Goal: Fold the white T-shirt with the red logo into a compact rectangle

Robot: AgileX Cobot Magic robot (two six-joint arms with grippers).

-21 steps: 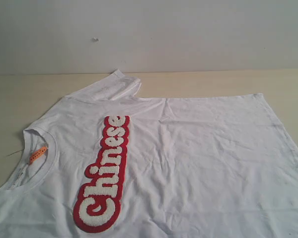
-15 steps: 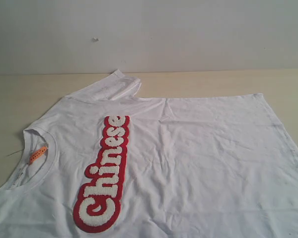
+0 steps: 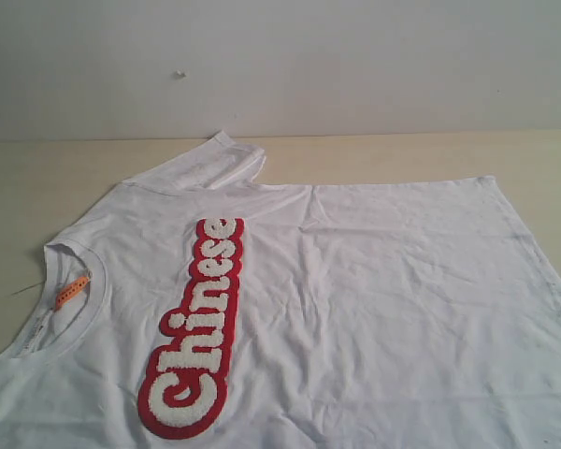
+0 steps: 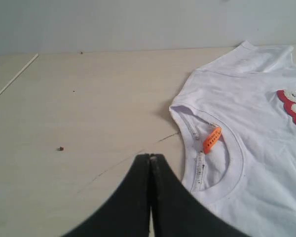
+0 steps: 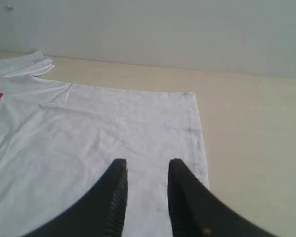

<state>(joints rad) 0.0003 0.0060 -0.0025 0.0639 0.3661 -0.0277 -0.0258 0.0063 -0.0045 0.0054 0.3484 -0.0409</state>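
white T-shirt (image 3: 374, 281) spread flat for folding — left end effector (image 4: 150, 158) clenched beside collar (image 4: 238, 165), right end effector (image 5: 147, 166) released near hem (image 5: 195, 129)

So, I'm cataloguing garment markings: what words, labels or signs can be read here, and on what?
"Chinese": the red logo, running along the chest of the white T-shirt.
The orange neck tag at the collar: marks too small to read.
The white strip inside the collar: print too small to read.
Nothing else legible.

Oblique overview, wrist close-ups: white T-shirt (image 3: 383, 299)
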